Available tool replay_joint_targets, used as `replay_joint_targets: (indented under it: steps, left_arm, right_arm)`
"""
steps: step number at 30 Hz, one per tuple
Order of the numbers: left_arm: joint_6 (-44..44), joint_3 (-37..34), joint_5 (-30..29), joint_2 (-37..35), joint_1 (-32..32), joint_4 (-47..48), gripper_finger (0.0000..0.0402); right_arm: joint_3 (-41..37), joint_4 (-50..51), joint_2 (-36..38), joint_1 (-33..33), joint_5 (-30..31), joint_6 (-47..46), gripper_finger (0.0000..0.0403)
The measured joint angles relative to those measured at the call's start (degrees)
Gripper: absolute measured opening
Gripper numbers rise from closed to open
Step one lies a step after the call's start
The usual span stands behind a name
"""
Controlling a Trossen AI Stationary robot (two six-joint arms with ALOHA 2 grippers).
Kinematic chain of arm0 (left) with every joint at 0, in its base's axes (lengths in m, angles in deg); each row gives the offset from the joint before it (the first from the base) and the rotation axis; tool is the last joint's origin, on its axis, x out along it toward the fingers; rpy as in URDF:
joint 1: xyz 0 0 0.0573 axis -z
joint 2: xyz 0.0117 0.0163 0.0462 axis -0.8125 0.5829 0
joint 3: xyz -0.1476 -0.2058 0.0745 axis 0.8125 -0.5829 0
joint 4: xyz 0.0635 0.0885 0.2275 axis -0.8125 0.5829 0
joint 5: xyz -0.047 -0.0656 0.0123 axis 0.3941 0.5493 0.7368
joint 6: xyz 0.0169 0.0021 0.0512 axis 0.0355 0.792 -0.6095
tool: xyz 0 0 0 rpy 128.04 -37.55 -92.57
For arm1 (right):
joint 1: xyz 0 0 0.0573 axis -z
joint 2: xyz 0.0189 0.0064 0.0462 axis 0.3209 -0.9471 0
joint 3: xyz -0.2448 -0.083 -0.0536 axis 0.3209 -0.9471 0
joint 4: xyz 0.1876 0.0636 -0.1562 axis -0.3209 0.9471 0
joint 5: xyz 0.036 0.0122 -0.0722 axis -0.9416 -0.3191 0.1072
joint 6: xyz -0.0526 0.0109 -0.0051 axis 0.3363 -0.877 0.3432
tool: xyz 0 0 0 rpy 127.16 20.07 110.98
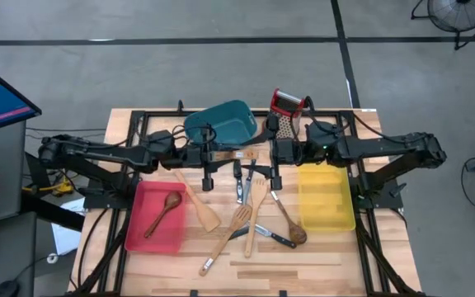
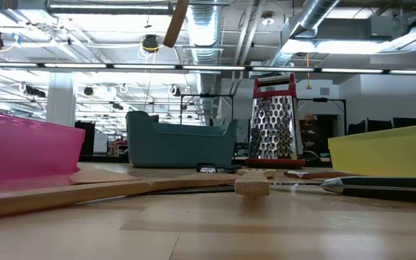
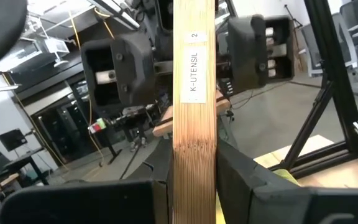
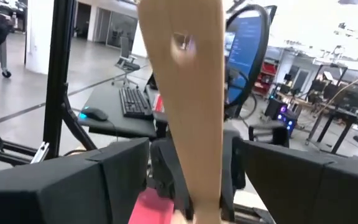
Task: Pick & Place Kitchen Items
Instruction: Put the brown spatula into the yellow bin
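I had the left gripper point(image 3: 194, 186) clamped on a pale wooden utensil point(image 3: 194, 93), held level above the table's middle between the two arms, its far end reaching the right gripper point(image 4: 194, 180), whose fingers stood spread on either side of it without closing. The other utensils point(image 1: 250, 216) lay scattered between the red bin point(image 1: 157, 223), which held a dark wooden spoon point(image 1: 165, 211), and the yellow bin point(image 1: 326, 200).
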Motion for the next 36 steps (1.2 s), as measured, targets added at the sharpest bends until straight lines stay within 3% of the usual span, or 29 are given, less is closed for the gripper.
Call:
replay_joint_targets:
  steps: [10,18,27,36]
  left_arm:
    - [0.8,0.0,0.0,1.4,0.0,-1.2,0.0063]
    - [1.5,0.0,0.0,1.4,0.0,-1.3,0.0063]
    - [2.9,0.0,0.0,1.4,0.0,-1.2,0.0071]
    - [3.5,0.0,-2.5,1.4,0.0,-0.3,0.0146]
  right_arm:
    - [0.0,-0.5,0.0,0.0,-1.2,1.1,0.0251]
    - [0.0,-1.0,0.0,0.0,-0.8,1.7,0.0106]
    - [0.0,-0.7,0.0,0.0,-0.1,1.5,0.0103]
    - [0.0,6.5,3.9,-1.6,14.3,-3.1,0.0103]
